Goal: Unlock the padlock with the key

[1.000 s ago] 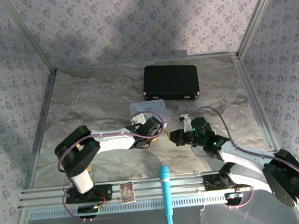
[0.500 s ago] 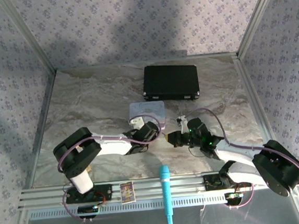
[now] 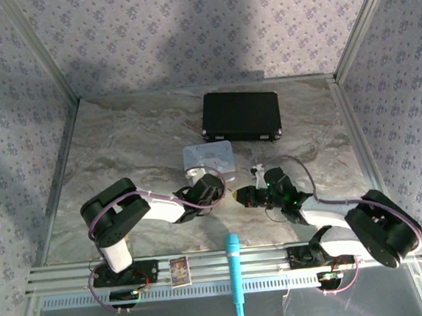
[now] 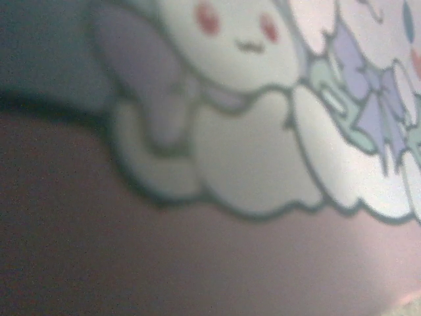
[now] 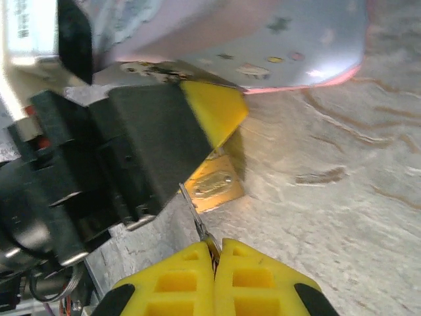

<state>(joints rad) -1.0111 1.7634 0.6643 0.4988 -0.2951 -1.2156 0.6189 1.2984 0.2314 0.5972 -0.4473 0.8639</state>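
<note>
The padlock (image 5: 214, 184), a small brass block, lies on the marble table just in front of the pastel cartoon tin (image 3: 208, 158). My left gripper (image 3: 224, 193) comes in from the left. Its yellow fingertip (image 5: 214, 108) presses on the padlock's top, closed on it; the far finger is hidden. My right gripper (image 5: 216, 249) is shut on the key (image 5: 197, 210). The key's thin silver blade points at the padlock's lower left corner, very close to it. In the top external view the right gripper (image 3: 239, 197) faces the left gripper almost tip to tip.
A black case (image 3: 241, 115) lies at the back of the table. A blue pen-like stick (image 3: 235, 274) and a small card (image 3: 179, 270) rest on the front rail. The tin's cartoon print (image 4: 250, 131) looms very close to the left wrist.
The left gripper has lowered in front of the tin and closed. The tin's lid is now more exposed. The right gripper has lowered, still holding the key.
</note>
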